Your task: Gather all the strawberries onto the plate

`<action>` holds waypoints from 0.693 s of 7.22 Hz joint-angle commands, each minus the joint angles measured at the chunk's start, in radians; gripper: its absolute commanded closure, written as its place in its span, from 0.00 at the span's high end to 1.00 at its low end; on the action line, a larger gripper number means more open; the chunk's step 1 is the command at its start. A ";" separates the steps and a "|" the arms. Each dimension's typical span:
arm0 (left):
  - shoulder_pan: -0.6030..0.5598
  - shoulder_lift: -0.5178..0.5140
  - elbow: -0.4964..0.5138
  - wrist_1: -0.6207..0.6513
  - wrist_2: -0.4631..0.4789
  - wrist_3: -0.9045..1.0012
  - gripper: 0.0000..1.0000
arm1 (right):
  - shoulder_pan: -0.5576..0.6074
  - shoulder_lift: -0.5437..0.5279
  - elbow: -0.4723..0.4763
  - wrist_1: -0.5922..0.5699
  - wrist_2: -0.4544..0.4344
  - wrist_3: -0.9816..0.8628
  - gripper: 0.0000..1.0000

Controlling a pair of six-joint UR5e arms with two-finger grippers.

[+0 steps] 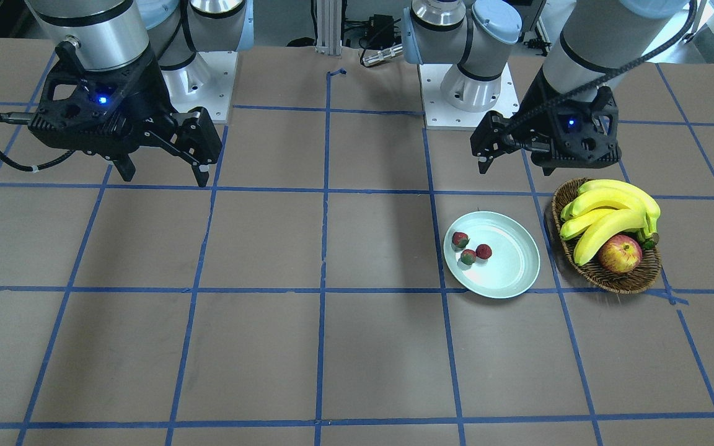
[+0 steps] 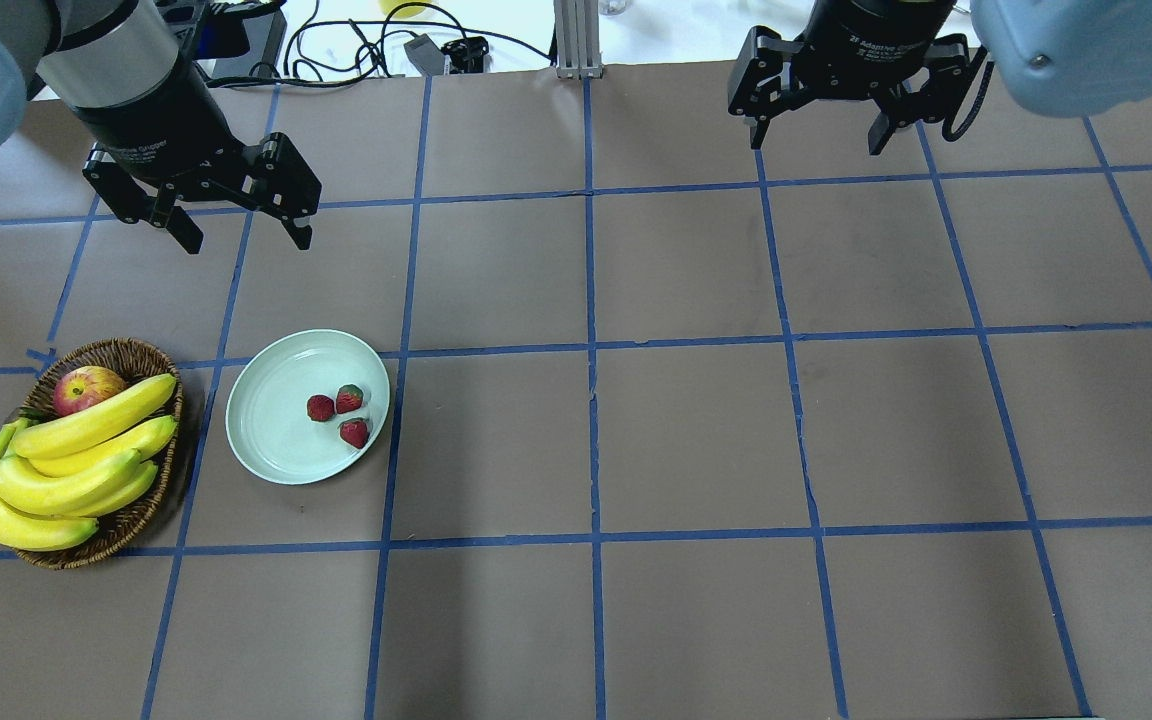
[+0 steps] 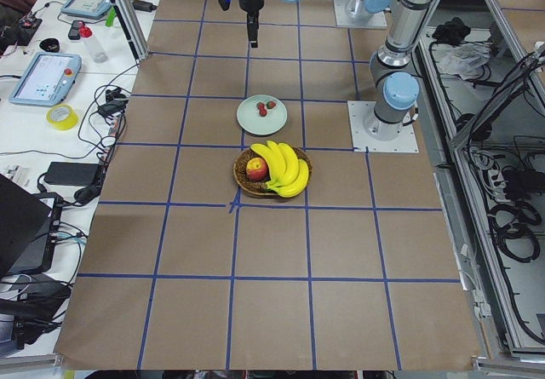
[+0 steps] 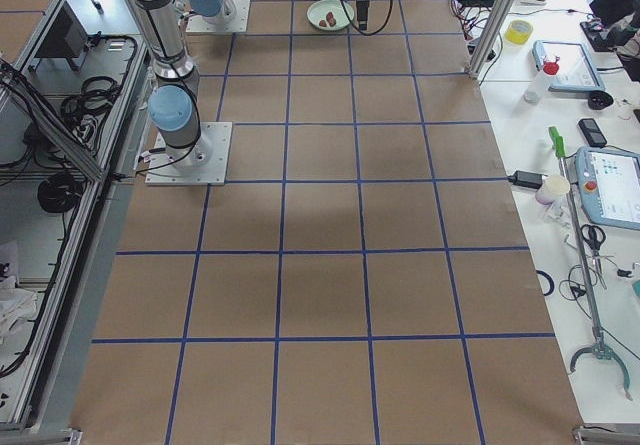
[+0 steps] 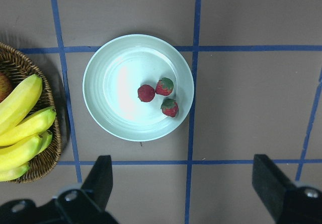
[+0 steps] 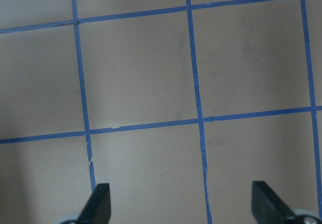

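Note:
Three strawberries (image 2: 321, 407) (image 2: 349, 398) (image 2: 355, 432) lie close together inside the pale mint-green plate (image 2: 271, 425), toward its right side. In the left wrist view the strawberries (image 5: 146, 93) (image 5: 164, 86) (image 5: 170, 107) sit right of the plate's (image 5: 115, 98) centre. They also show in the front view (image 1: 468, 256) on the plate (image 1: 509, 263). My left gripper (image 2: 246, 243) is open and empty, raised above the table beyond the plate. My right gripper (image 2: 816, 143) is open and empty, far off on the right side over bare table.
A dark wicker basket (image 2: 131, 353) stands just left of the plate, holding a bunch of bananas (image 2: 66, 470) and a red-yellow apple (image 2: 86, 388). The brown table (image 2: 686, 430) is marked with a blue tape grid. Cables lie beyond its far edge.

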 commanded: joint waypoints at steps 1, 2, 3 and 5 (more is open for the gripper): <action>-0.067 0.026 0.002 0.007 -0.012 -0.012 1.00 | 0.000 -0.001 0.000 0.000 0.000 0.001 1.00; -0.070 0.037 0.004 0.008 -0.012 -0.013 1.00 | 0.000 -0.001 0.000 0.000 -0.001 0.001 1.00; -0.070 0.046 0.005 0.008 -0.012 -0.011 1.00 | 0.000 -0.001 0.000 0.000 0.000 0.001 1.00; -0.061 0.062 0.007 0.008 -0.014 -0.011 1.00 | 0.000 -0.001 0.000 0.000 0.000 0.001 1.00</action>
